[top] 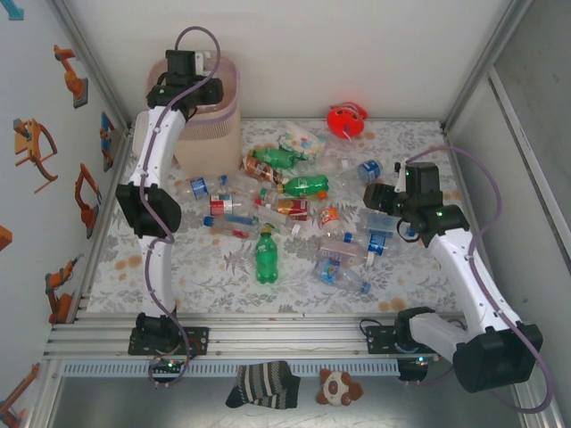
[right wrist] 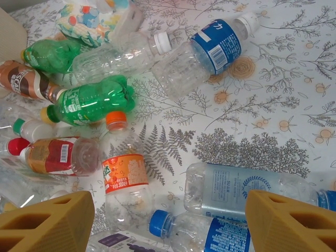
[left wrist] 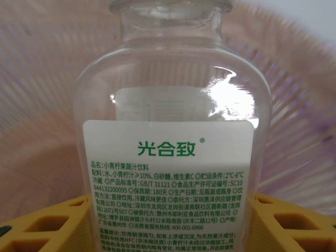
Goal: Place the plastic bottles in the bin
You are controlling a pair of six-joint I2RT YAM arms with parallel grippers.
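Because the left wrist camera sits so close, the held bottle (left wrist: 168, 105) is cut off above its neck and below its label, so neither cap nor base can be made out. It is clear, with a white label in green and black print, and it is clamped between the yellow fingers (left wrist: 47, 228) of the left gripper (left wrist: 168, 226). Behind it, the ribbed pale pink inside of the bin (left wrist: 42, 79) is seen, blurred. In the top view the bin's mouth is largely covered by the left arm's wrist, and the bottle under it is hidden.

The right gripper (right wrist: 168, 220) is held spread wide above the heap, with nothing between its yellow fingertips (right wrist: 52, 223). Under it the plastic bottles (right wrist: 220, 189) are overlapped and partly cropped. An orange-capped bottle (right wrist: 123, 173) and a red-labelled bottle (right wrist: 52, 155) are found near the left fingertip. A green bottle (right wrist: 89, 100) lies beyond them, and a blue-labelled bottle (right wrist: 215, 44) lies farther off. Several clear ones are hard to tell apart. The patterned packet (right wrist: 86, 21) is cut by the upper edge.

The table (top: 205, 267) is covered with a pale cloth printed with grey ferns and orange flowers. The bin is stood at its far left corner, and a red round toy (top: 346, 119) at the far edge. White panels enclose the space, and orange stickers (top: 36, 143) are stuck to the left one. Below the aluminium rail (top: 285, 332), a striped sock (top: 263, 385) and a plush toy (top: 339, 388) are seen.
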